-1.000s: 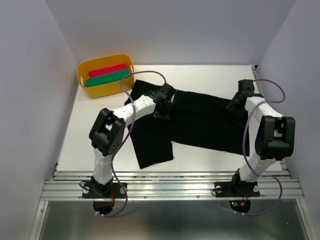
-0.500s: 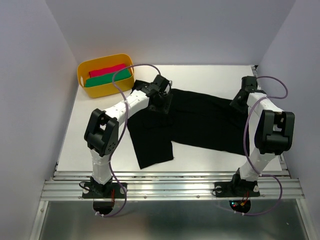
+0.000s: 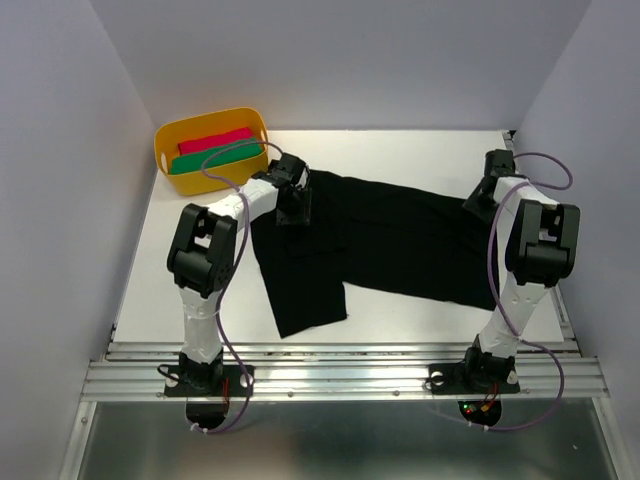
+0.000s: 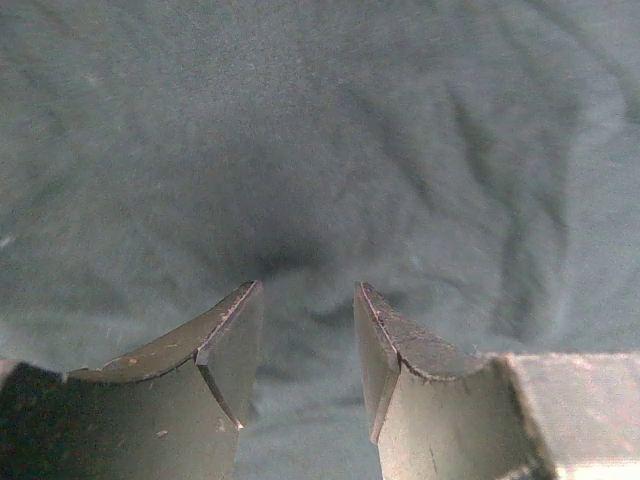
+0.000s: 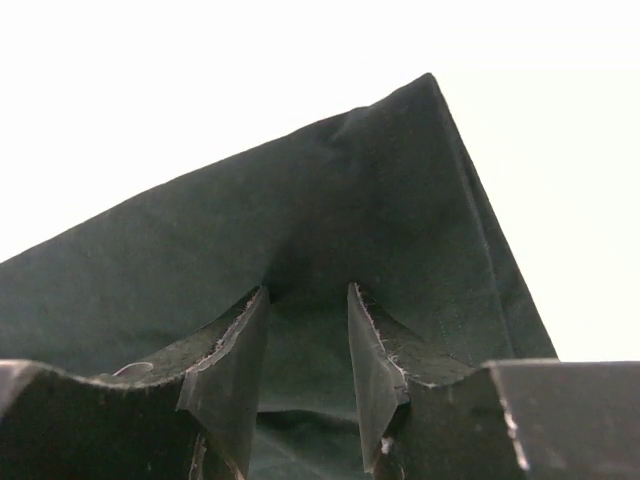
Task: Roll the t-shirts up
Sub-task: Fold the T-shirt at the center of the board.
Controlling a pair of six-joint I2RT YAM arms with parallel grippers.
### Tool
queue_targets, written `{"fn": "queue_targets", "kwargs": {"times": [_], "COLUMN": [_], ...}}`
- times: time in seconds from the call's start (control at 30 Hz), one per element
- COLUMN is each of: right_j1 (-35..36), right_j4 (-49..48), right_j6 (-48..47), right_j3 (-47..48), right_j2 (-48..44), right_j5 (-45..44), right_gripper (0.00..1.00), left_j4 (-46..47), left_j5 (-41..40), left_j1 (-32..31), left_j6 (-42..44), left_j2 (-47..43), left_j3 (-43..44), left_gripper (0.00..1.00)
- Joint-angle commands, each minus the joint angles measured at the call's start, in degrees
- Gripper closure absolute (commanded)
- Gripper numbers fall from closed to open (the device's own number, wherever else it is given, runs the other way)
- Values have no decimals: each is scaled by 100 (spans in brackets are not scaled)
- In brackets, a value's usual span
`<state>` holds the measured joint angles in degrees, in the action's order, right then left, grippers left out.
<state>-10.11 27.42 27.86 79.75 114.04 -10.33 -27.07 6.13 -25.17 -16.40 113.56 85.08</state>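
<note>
A black t-shirt point(image 3: 400, 240) lies spread flat across the white table, with one part hanging toward the front at the left. My left gripper point(image 3: 293, 205) rests on the shirt near its far left end. In the left wrist view the jaws point(image 4: 307, 300) stand open, tips down on the fabric point(image 4: 320, 130). My right gripper point(image 3: 483, 195) is at the shirt's far right end. In the right wrist view its jaws point(image 5: 307, 300) stand open short of a pointed corner of the shirt point(image 5: 350, 200), with fabric lying between them.
A yellow tub point(image 3: 165, 140) stands at the back left, close to the left arm. It holds a red roll point(image 3: 215, 139) and a green roll point(image 3: 212, 156). White table point(image 3: 400, 150) lies behind the shirt. Grey walls close in on three sides.
My left gripper has slid left over the shirt, toward the tub. My right gripper has moved a little right and back to the shirt's corner. The shirt has hardly shifted.
</note>
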Motion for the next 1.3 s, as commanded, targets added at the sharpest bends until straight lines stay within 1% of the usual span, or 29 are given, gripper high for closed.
{"fn": "queue_targets", "kwargs": {"times": [0.0,0.13,0.23,0.27,0.3,0.37,0.43,0.5,0.53,0.57,0.6,0.63,0.67,0.7,0.73,0.77,0.8,0.83,0.87,0.9,0.93,0.97,1.0,1.07,1.1,1.13,1.17,1.23,1.27], "right_j1": [-289,-421,-483,-483,-483,-483,-483,-483,-483,-483,-431,-370,-369,-369,-369,-317,-316,-316,-316,-255,-255,-255,-194,-62,87,166,245,447,509], "right_j4": [-88,-114,-123,-123,-123,-105,-9,192,202,150,71,44,27,44,88,132,158,167,167,159,141,141,106,71,97,123,141,193,185], "right_j6": [-35,18,88,123,124,132,97,53,45,1,-26,-35,-35,-52,-61,-87,-87,-96,-79,-70,-52,-44,-17,-26,-43,-43,-43,-35,-17], "right_j3": [252,401,594,664,813,971,1174,1429,1456,1413,1238,1158,1088,974,938,877,702,579,455,315,53,-89,-221,-607,-722,-811,-985,-1162,-1259], "right_j2": [382,759,953,1084,1138,1225,1305,1105,938,710,229,224,-185,-354,-504,-775,-908,-1040,-1294,-1436,-1559,-1673,-1892,-2095,-2253,-2307,-2359,-2517,-2579], "right_j5": [-198,-224,-303,-294,-286,-268,-172,116,240,346,373,391,435,539,567,558,584,593,628,663,707,742,830,874,848,822,804,804,813], "right_gripper": [57,57,57,57,57,57,57,57,56,55,53,52,51,50,50,50,47,47,46,45,43,42,37,32,30,28,27,25,25], "left_j4": [176,149,114,-25,-105,-210,-465,-729,-782,-826,-852,-853,-844,-774,-721,-599,-554,-519,-475,-431,-413,-378,-308,-273,-264,-255,-229,-167,-141], "left_j5": [108,116,143,134,151,117,38,-85,-121,-173,-191,-200,-209,-209,-217,-209,-209,-209,-217,-218,-261,-305,-297,-262,-244,-227,-200,-104,-25], "left_j1": [3,73,109,109,100,100,100,100,100,91,82,82,65,39,38,38,30,21,21,12,-32,-67,-137,-234,-321,-426,-697,-989,-1103], "left_j6": [-3,41,76,85,120,164,251,287,313,322,313,305,304,261,217,164,25,-55,-143,-240,-458,-565,-809,-1118,-1276,-1426,-1758,-2085,-2399], "left_j2": [332,701,913,1105,1264,1378,1493,1433,1250,1135,812,808,425,204,-242,-455,-666,-860,-1227,-1422,-1772,-1941,-2108,-2530,-2653,-2768,-2978,-3259,-3348], "left_j3": [-35,184,561,911,1079,1422,1967,2344,2399,2426,2374,2312,2216,1910,1716,1261,1031,793,312,73,-191,-446,-944,-1395,-1798,-1993,-2317,-2644,-2793], "left_gripper": [48,49,49,49,48,48,48,48,48,47,47,46,45,43,43,41,41,41,41,41,41,41,41,39,37,36,33,31,30]}}
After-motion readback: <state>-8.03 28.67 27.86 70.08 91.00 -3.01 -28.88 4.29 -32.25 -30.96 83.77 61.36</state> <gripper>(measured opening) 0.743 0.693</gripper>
